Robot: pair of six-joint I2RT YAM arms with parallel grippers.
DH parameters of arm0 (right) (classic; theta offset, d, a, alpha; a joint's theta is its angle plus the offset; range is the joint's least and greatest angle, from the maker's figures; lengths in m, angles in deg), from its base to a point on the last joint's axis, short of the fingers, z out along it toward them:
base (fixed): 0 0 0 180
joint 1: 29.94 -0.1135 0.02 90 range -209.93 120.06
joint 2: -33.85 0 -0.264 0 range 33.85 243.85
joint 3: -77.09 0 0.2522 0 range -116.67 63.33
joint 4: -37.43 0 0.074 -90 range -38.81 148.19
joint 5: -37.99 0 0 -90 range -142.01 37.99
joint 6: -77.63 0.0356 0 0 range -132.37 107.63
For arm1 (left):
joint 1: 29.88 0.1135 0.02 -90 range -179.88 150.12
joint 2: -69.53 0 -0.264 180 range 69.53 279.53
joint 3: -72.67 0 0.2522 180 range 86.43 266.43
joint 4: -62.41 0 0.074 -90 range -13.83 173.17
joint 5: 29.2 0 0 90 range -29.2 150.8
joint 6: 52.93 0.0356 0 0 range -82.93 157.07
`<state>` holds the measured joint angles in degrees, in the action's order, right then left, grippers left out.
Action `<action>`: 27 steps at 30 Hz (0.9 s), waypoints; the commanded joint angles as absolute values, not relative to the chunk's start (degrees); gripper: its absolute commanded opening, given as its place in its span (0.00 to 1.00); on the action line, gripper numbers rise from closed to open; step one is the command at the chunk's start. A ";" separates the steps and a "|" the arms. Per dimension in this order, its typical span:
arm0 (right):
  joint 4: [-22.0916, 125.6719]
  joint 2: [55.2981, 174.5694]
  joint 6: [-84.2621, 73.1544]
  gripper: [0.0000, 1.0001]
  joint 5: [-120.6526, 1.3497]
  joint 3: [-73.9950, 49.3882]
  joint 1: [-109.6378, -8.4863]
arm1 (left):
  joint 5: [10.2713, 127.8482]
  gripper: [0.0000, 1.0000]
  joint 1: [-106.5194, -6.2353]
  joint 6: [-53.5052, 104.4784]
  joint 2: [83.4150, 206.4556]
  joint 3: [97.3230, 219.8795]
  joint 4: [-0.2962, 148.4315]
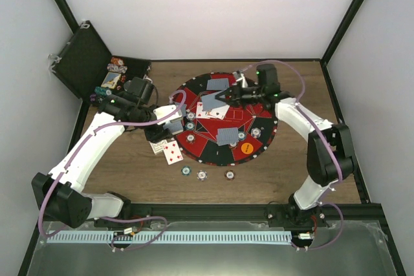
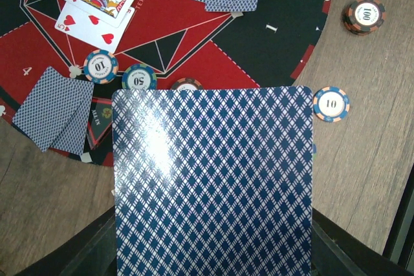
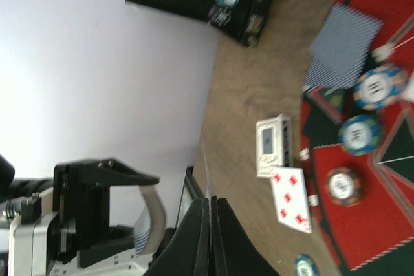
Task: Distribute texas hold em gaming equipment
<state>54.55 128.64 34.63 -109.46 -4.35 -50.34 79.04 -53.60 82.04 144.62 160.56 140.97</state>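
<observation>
Blue-backed card [image 2: 213,179] clamped in left end effector [image 1: 160,132] over mat [image 2: 272,37] edge; right end effector [image 3: 211,218] closed

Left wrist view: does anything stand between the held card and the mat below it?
Nothing visible does, though the card hides what lies directly under it; a chip peeks out at its top edge.
</observation>
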 commanded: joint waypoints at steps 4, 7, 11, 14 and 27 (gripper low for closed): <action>65.62 134.98 23.62 0.01 -105.51 -8.26 -39.77 | 79.35 0.04 -53.78 82.48 143.43 160.52 140.63; 70.08 139.73 19.52 0.01 -98.05 -13.10 -37.37 | 79.10 0.04 -53.78 82.59 143.39 160.52 140.81; 72.48 146.20 17.14 0.01 -92.68 -19.01 -36.18 | 78.99 0.04 -53.78 82.57 143.36 160.49 141.01; 74.41 151.12 16.04 0.01 -88.58 -23.37 -36.09 | 78.88 0.04 -53.78 82.60 143.28 160.57 141.16; 75.24 159.67 15.57 0.01 -88.13 -28.52 -36.09 | 78.73 0.04 -53.78 82.94 143.46 160.34 141.12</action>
<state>74.42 158.01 16.71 -88.00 -25.24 -36.26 78.40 -53.60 82.23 144.36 160.49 141.08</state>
